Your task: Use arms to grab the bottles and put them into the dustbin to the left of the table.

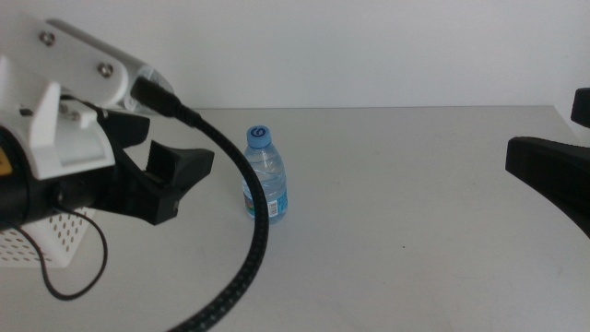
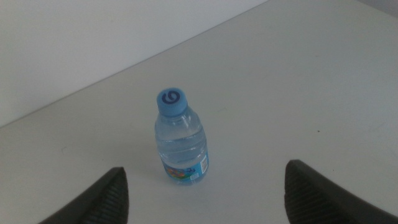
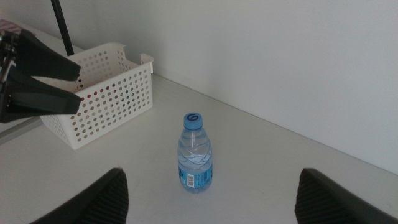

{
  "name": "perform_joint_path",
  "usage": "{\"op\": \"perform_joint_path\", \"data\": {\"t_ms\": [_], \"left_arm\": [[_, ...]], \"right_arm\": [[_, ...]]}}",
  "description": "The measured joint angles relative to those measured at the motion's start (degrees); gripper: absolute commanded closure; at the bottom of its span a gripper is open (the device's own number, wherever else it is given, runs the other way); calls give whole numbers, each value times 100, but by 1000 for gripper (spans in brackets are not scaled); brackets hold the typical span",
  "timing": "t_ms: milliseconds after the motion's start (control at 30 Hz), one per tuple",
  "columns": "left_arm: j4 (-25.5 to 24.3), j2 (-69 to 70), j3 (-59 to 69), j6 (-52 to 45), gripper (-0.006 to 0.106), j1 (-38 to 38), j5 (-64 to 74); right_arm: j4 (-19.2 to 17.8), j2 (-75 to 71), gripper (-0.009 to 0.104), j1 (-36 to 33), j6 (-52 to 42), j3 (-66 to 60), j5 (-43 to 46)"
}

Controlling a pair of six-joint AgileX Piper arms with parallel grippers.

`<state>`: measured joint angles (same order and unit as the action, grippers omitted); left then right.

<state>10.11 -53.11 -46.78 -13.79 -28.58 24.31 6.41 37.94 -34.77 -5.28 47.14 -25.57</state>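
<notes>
A small blue-capped water bottle (image 1: 265, 175) stands upright on the off-white table (image 1: 396, 203). My left gripper (image 1: 175, 146) is open and empty, to the bottle's left, jaws pointing toward it. In the left wrist view the bottle (image 2: 181, 140) stands ahead between the wide-open jaws of the left gripper (image 2: 205, 199). The white perforated dustbin (image 1: 46, 238) sits under the left arm. My right gripper (image 1: 544, 127) waits at the right edge, open in its wrist view (image 3: 217, 202), which shows the bottle (image 3: 196, 154), the dustbin (image 3: 99, 93) and the left gripper (image 3: 78, 86). The yellow bottle and red can are out of view.
A thick black cable (image 1: 244, 258) hangs from the left arm and crosses in front of the bottle in the middle view. A white wall (image 1: 369, 46) runs along the table's far edge. A dark pole (image 3: 61, 25) stands behind the dustbin.
</notes>
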Motion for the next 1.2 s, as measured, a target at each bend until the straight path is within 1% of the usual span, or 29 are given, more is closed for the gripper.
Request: {"op": "perform_joint_path", "data": {"t_ms": [100, 267, 433, 600, 833, 1200], "left_arm": [[163, 48, 494, -67, 17, 0, -559], [280, 248, 1171, -89, 17, 0, -1267], [319, 473, 1788, -101, 17, 0, -1815], [333, 509, 2545, 36, 17, 0, -3062], [340, 509, 3135, 82, 17, 0, -4259], [316, 472, 3283, 98, 17, 0, -4526]], "right_arm": [[0, 0, 13, 0, 0, 0, 0], [0, 0, 13, 0, 0, 0, 0], [0, 0, 13, 0, 0, 0, 0], [0, 0, 13, 0, 0, 0, 0], [0, 0, 13, 0, 0, 0, 0], [0, 0, 13, 0, -2, 0, 0]]}}
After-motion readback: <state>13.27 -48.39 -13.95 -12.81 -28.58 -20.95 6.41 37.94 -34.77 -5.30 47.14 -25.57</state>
